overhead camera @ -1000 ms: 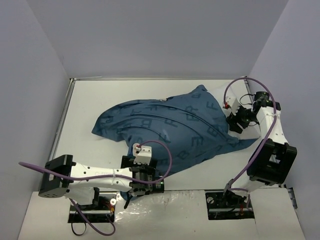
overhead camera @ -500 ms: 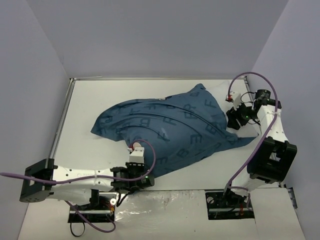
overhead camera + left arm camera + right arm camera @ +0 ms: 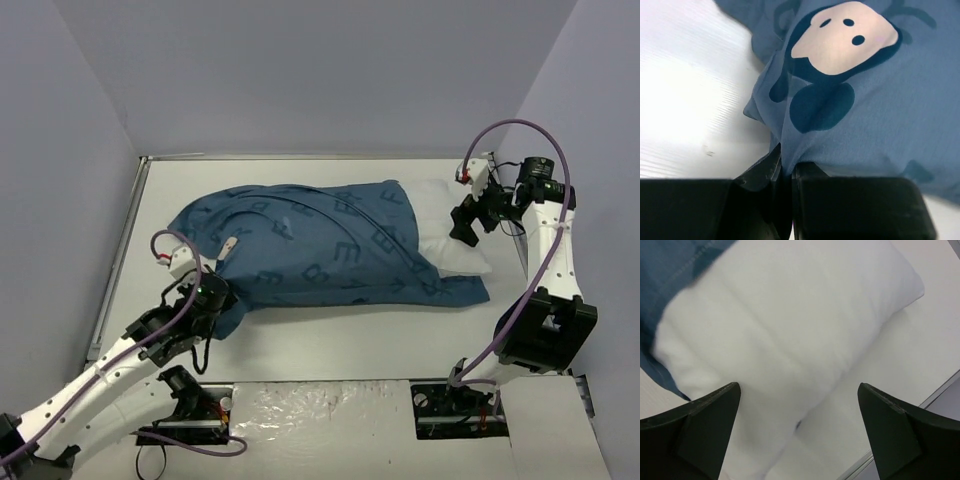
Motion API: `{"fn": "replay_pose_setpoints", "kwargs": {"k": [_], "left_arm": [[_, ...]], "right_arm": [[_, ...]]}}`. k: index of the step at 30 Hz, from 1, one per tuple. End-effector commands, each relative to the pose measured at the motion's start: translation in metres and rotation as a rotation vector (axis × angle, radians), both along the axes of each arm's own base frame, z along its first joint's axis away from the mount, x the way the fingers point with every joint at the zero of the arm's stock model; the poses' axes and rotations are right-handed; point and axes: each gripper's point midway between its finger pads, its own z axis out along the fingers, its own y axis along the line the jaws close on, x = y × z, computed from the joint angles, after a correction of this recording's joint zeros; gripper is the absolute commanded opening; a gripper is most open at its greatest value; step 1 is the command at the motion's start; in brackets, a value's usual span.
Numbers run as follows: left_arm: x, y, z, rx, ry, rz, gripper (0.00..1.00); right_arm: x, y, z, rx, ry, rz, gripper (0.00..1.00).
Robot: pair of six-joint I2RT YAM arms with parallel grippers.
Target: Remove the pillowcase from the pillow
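- We take this for a robotics lab test cell, not a home: plain grey wall panels (image 3: 300, 80) rise beyond the jaws and out to either side of them, boxing in the desk (image 3: 350, 340).
- Two white robot arms, the left arm (image 3: 100, 365) and the right arm (image 3: 550, 250), are bolted at the near edge behind the jaws, with purple cables (image 3: 520, 122) looping in the open.
- The desk is bare ribbed white sheet beside the left jaws, edged by a metal rim (image 3: 120, 250).
- The only domestic things we see are a pillowcase (image 3: 320, 250) and a pillow (image 3: 455, 250), stretched from the left jaws to below the right jaws.
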Motion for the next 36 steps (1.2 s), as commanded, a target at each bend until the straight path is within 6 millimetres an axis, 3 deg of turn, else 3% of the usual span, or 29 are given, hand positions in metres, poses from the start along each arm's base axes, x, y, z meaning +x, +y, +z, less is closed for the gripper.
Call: {"fn": "replay_pose_setpoints", "kwargs": {"k": [1,4,7,11,13,14,16,17,18,22,25,27,28,29,31,33,34,35,36], "left_arm": [[0.017,0.011,0.015,0.017,0.012,-0.039,0.02],[0.029,0.013,0.011,0.024,0.044,-0.041,0.02],[0.036,0.009,0.014,0.03,0.037,-0.056,0.02],[0.042,0.0,0.011,0.025,0.045,-0.081,0.02],[0.043,-0.001,0.01,0.026,0.048,-0.084,0.02],[0.043,-0.001,0.009,0.026,0.049,-0.086,0.02],[0.044,-0.001,0.011,0.021,0.043,-0.084,0.02],[0.043,-0.001,0.01,0.022,0.044,-0.085,0.02],[0.042,0.0,0.008,0.022,0.047,-0.082,0.02],[0.042,0.001,0.008,0.012,0.037,-0.083,0.02],[0.046,0.001,0.008,0.004,0.036,-0.079,0.02],[0.051,0.005,0.009,0.006,0.036,-0.068,0.02],[0.054,0.005,0.015,-0.008,0.024,-0.071,0.02],[0.059,0.012,0.017,-0.01,0.021,-0.046,0.02],[0.065,0.017,0.024,-0.027,0.007,-0.042,0.02],[0.073,0.037,0.027,-0.019,0.001,0.005,0.02],[0.074,0.044,0.031,-0.015,-0.003,0.016,0.02],[0.076,0.054,0.03,-0.003,0.002,0.041,0.02],[0.077,0.079,0.03,0.015,0.008,0.107,0.02]], "right_arm": [[-0.015,0.01,0.0,0.006,0.035,0.032,1.0],[-0.021,0.015,-0.013,0.007,0.088,0.018,1.0],[-0.029,0.033,-0.019,0.063,0.157,-0.014,1.0],[-0.051,0.074,-0.033,0.185,0.308,-0.073,1.0],[-0.051,0.092,-0.037,0.221,0.346,-0.163,1.0],[-0.052,0.081,-0.05,0.141,0.339,-0.261,1.0],[-0.04,0.081,-0.054,0.094,0.263,-0.378,1.0],[-0.041,0.061,-0.073,0.01,0.257,-0.479,1.0],[-0.033,0.054,-0.076,-0.006,0.215,-0.522,1.0],[-0.034,0.044,-0.115,-0.074,0.268,-0.579,0.99],[-0.025,0.05,-0.126,-0.063,0.285,-0.537,0.85],[-0.016,0.06,-0.127,-0.024,0.309,-0.483,0.6],[-0.014,0.063,-0.138,-0.022,0.349,-0.465,0.46],[-0.013,0.064,-0.139,-0.015,0.363,-0.443,0.2],[-0.005,0.075,-0.136,0.058,0.387,-0.385,0.0],[0.004,0.065,-0.124,0.124,0.372,-0.38,0.0],[0.016,0.063,-0.103,0.175,0.32,-0.365,0.0],[0.025,0.044,-0.09,0.19,0.275,-0.406,0.0],[0.032,0.032,-0.075,0.199,0.232,-0.422,0.0]]}}
